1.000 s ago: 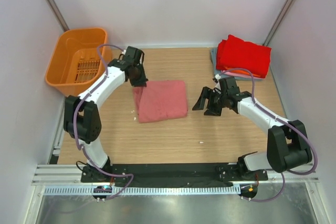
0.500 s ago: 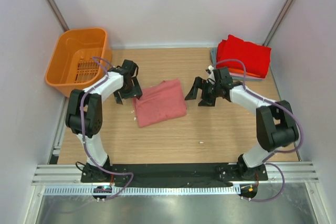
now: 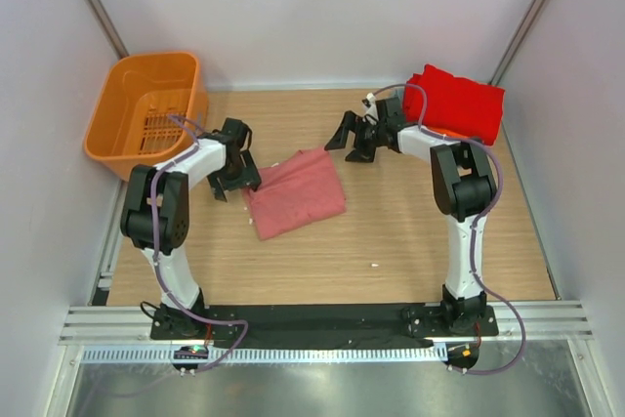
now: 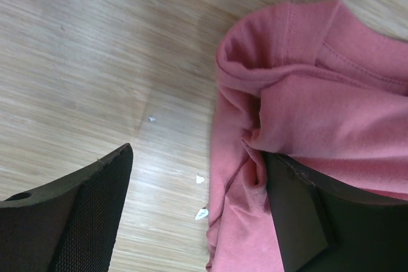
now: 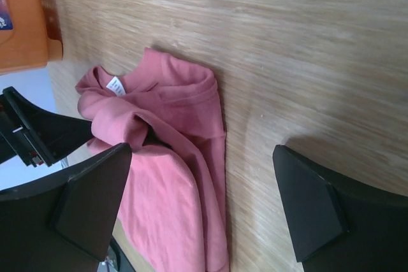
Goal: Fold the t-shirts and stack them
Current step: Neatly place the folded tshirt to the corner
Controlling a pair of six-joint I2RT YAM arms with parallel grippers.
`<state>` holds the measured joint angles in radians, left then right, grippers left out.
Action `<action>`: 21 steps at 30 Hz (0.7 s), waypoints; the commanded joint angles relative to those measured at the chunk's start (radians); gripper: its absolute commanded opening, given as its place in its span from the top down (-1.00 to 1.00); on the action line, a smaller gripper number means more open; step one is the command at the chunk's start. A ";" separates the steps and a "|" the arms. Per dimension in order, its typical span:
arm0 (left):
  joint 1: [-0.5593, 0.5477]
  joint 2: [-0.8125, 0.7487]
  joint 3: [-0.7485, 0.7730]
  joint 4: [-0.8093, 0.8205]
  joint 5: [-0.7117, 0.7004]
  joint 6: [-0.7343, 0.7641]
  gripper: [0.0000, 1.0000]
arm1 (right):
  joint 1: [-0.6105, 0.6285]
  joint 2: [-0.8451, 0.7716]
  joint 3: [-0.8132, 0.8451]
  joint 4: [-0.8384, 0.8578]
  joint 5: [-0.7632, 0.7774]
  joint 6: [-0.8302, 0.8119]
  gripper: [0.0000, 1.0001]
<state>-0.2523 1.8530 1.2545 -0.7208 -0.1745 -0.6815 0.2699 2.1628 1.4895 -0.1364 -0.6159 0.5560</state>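
A salmon-pink t-shirt [image 3: 295,192] lies folded and askew on the wooden table, its white neck label [image 5: 114,84] showing near the collar. My left gripper [image 3: 234,171] stands open at the shirt's left edge; in the left wrist view its right finger [image 4: 306,221] rests against the bunched fabric [image 4: 319,113] and the left one is over bare wood. My right gripper [image 3: 350,136] hangs open off the shirt's far right corner, nothing between its fingers. A folded bright red t-shirt [image 3: 454,103] tops the stack at the back right.
An orange plastic basket [image 3: 146,104] stands at the back left. Small white scraps [image 4: 200,179] lie on the wood [image 3: 391,231] beside the shirt's edge. The right arm stretches in front of the red stack.
The left gripper has let go of the pink shirt and opened, dropping to its left edge. The shirt has turned askew. The right gripper opened wider and swung back and left to the shirt's far right corner.
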 commanded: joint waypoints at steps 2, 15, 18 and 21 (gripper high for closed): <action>0.039 0.040 0.023 0.037 0.027 0.008 -0.66 | 0.032 0.052 -0.023 0.096 -0.025 0.022 -0.99; 0.113 0.185 0.108 0.034 0.096 0.042 -0.68 | 0.098 0.105 -0.066 0.208 -0.036 0.055 -0.94; 0.142 0.221 0.141 0.021 0.138 0.046 -0.67 | 0.068 0.077 -0.147 0.340 -0.080 0.110 -0.99; 0.150 0.239 0.181 0.004 0.155 0.053 -0.66 | 0.043 0.066 -0.204 0.463 -0.137 0.183 -1.00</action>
<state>-0.1307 2.0048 1.4300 -0.7685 -0.0425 -0.6445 0.3424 2.2173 1.3640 0.2985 -0.7422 0.6857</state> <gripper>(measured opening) 0.834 0.993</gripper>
